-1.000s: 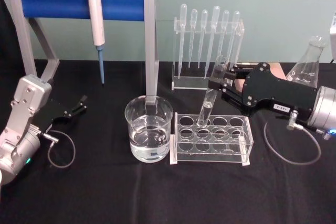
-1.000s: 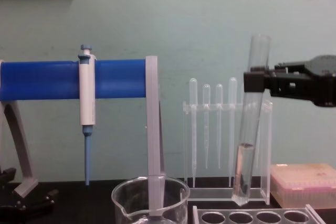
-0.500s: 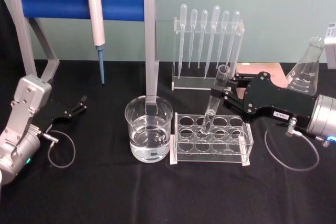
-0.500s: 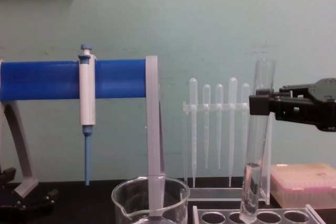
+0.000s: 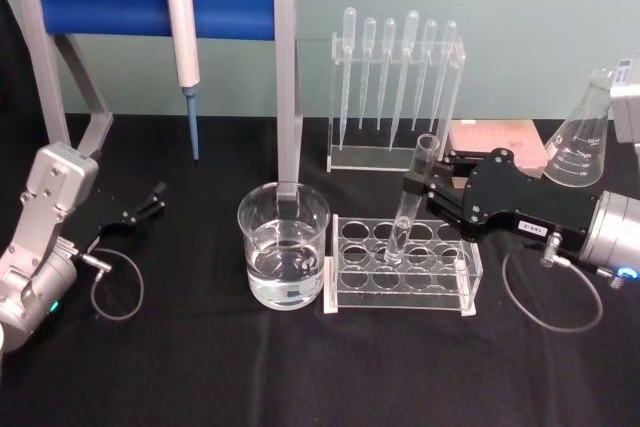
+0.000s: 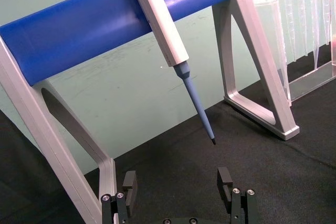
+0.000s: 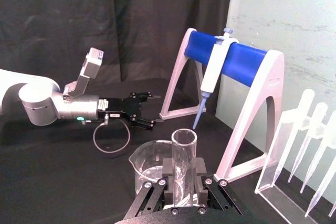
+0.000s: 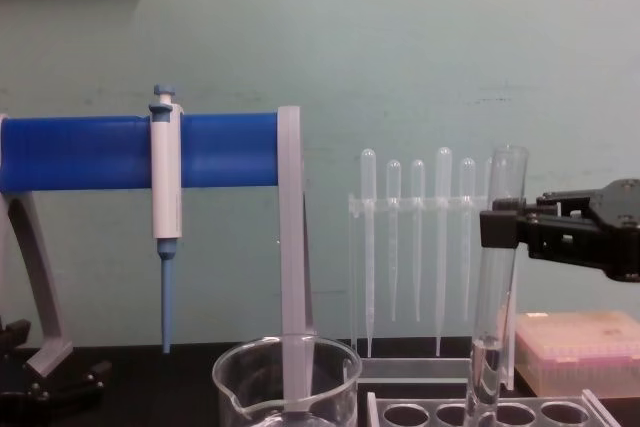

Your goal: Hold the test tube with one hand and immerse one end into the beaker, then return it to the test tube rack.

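Note:
The test tube (image 5: 402, 227) is a long clear glass cylinder holding a little clear liquid. It leans slightly, and its rounded bottom is down in a hole in front of the back row of the clear rack (image 5: 400, 282). My right gripper (image 5: 412, 185) is shut on its upper part, just below the open rim. The chest view has the test tube (image 8: 493, 317) upright with the right gripper (image 8: 498, 228) reaching in from the right. The beaker (image 5: 283, 247), wide and partly filled with clear liquid, stands just left of the rack. My left gripper (image 5: 152, 199) is parked open at the far left.
A stand with a blue bar (image 5: 110, 2) holds a blue-tipped pipette (image 5: 182, 42) at the back left. A holder of plastic pipettes (image 5: 395, 77) stands behind the rack. An Erlenmeyer flask (image 5: 582, 142) and a pink box (image 5: 495, 137) sit at the back right.
My right gripper has come down and a little nearer with the test tube. The tube's bottom has gone from hanging above the rack into one of its holes.

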Robot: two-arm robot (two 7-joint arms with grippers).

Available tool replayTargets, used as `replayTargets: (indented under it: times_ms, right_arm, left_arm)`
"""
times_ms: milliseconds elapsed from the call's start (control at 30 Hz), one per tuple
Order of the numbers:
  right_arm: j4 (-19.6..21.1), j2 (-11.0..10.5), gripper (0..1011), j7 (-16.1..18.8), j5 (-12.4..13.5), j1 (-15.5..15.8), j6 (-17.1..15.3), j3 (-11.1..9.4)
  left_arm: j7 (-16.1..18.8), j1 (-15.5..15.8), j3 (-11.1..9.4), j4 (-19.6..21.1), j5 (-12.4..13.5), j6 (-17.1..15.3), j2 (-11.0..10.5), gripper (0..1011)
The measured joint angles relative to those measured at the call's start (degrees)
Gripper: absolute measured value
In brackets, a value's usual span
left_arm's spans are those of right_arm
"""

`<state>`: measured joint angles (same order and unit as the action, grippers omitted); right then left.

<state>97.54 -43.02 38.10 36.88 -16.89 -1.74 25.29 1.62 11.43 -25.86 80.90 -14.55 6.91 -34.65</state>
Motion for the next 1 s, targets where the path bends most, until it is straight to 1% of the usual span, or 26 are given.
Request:
replayTargets:
  times_ms: [467,800,1000]
  right_arm:
    - [-2.2,1.4,242,0.1,-1.6,0.2,1.3,0.4]
    - [-3.9,2.7,241,0.1,-3.7,0.4,2.4,1.1]
    - [-4.8,3.4,242,0.1,-4.4,0.4,2.5,1.5]
  left_arm:
    - [0.0,0.0,0.0,0.0,0.0,0.0,0.0,1000]
    - [0.0,0.0,0.0,0.0,0.0,0.0,0.0,1000]
    - [0.0,0.0,0.0,0.0,0.0,0.0,0.0,1000]
